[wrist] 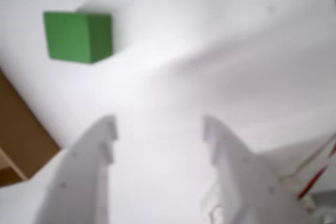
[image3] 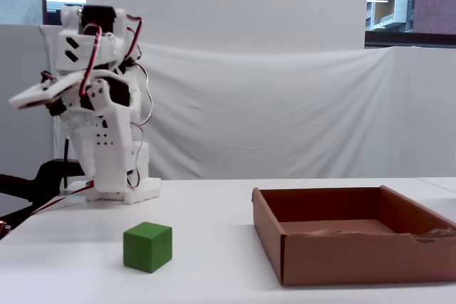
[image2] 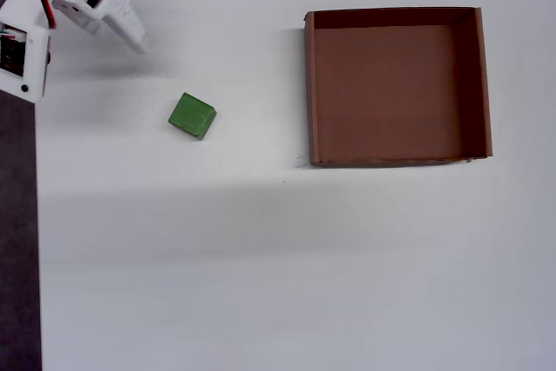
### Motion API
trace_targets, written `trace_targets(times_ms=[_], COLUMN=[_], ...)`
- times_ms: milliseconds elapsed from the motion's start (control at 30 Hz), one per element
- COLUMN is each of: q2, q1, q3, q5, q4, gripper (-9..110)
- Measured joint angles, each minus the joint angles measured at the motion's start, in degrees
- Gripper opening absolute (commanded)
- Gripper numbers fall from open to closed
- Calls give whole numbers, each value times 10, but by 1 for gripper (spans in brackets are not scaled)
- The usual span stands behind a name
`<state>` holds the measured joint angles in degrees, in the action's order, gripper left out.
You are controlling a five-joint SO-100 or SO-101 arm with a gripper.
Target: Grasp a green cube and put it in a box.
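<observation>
— What does the wrist view show?
— The fingers (wrist: 159, 129) stand wide apart and empty above the white worktop (wrist: 220, 51); the green cube (wrist: 77, 37) lies up left, the box (wrist: 21, 140) at the left edge.

— And the overhead view?
— The cube (image2: 191, 115) sits left of the box (image2: 395, 161), well apart.

— The fixed view?
— The arm (image3: 100, 105) is folded high behind the cube (image3: 147, 246).

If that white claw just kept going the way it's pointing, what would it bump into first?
Probably just the bare white table. The open gripper aims past the small green cube, which sits off to the left in the wrist view.
</observation>
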<state>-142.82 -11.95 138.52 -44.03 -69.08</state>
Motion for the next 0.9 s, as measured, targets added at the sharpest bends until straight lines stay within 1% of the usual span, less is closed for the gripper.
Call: trace_targets(times_ms=[33, 367, 600, 900], q2=[62, 166, 255, 363], q1=[0, 0, 0, 0], q3=[-41, -105, -183, -277], q5=[8, 31, 69, 91], q4=[0, 37, 36, 33], gripper=[23, 23, 23, 23])
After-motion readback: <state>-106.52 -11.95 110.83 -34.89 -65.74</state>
